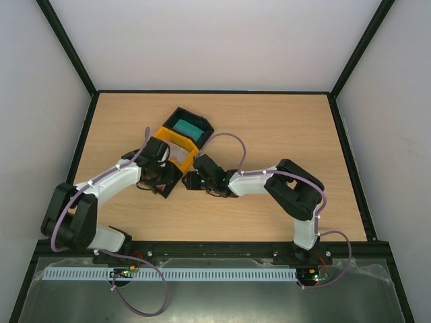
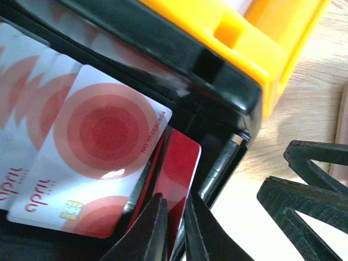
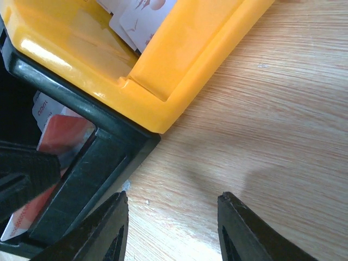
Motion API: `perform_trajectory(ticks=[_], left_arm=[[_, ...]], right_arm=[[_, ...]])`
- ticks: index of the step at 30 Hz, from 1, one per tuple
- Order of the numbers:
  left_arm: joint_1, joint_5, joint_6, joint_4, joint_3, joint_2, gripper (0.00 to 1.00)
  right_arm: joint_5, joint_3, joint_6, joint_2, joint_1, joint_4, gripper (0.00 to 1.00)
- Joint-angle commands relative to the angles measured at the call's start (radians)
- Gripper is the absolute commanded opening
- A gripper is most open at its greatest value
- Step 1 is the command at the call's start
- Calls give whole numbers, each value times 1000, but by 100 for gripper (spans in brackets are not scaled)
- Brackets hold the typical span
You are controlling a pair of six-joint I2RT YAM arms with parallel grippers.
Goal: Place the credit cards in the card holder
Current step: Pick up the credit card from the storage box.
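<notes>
Credit cards [image 2: 103, 136] with red rings on white lie overlapping and face up in the black tray [image 2: 163, 54] joined to the near side of the yellow tray [image 2: 261, 38]. At that stack's right-hand end, a red card [image 2: 182, 163] stands tilted against the black wall. The left fingers [image 2: 175, 217] are nearly together, pinching its lower edge. Pale cards [image 3: 144, 16] rest inside the yellow tray itself, and a teal card [image 1: 187, 126] lies in a second black tray [image 1: 202, 124] on the yellow tray's far side. The right fingers [image 3: 176, 228] are spread apart and hold nothing. They hang over the bare tabletop [image 3: 272, 109] just beside the corner where the yellow tray meets the near black one.
</notes>
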Motion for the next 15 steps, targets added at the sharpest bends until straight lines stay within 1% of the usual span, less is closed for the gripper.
perform_trajectory(ticks=[1,4,10,15], left_arm=[[-13,-47,9,-85,39,13,10],[-18,-54,11,-99,50,11,3],[-30,-102,4,-154,98,-17,2],[-35,-140,-13,-192,144,-89,2]], right_arm=[[34,-16,4,-35,-8,-14,45],[34,-16,3,-34,-10,-16,45],[32,-17,3,-55,-17,-30,45],[26,-21,-7,-117,-29,-49,47]])
